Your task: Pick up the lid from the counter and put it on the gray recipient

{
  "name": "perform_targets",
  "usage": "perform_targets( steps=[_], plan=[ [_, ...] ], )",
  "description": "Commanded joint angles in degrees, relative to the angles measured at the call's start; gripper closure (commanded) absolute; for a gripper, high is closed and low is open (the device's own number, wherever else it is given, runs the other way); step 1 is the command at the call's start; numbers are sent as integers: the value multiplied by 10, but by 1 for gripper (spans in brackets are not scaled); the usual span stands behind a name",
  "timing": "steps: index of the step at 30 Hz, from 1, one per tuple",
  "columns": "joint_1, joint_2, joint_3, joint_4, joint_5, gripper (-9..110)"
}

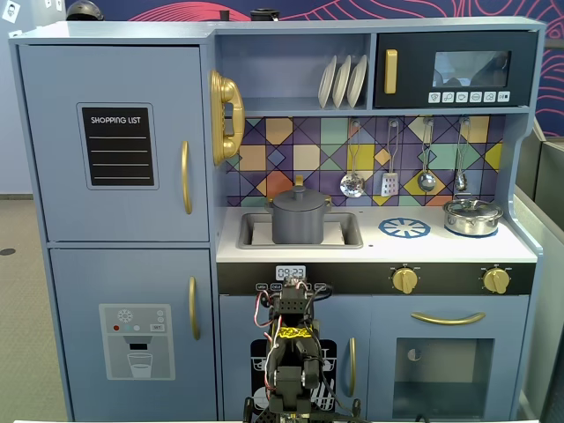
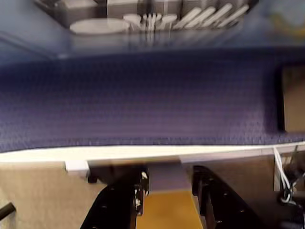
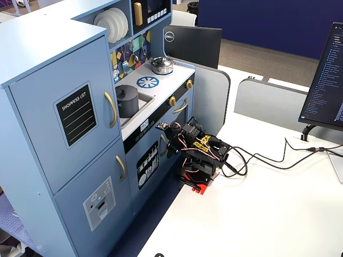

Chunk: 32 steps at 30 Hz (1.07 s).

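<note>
One job, and it looks done: your lid already sits on the gray pot in the sink. Your gripper is folded low by the toy kitchen, fingers slightly apart, holding nothing. White desk, office monitors around.
</note>
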Motion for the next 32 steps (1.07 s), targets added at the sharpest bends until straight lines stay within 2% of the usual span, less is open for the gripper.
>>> perform_targets(
  steps=[1,4,32],
  plan=[
    [1,3,6,100,22,102],
    [8,3,6,105,67,101],
    [14,4,6,104,66,97]
  ],
)
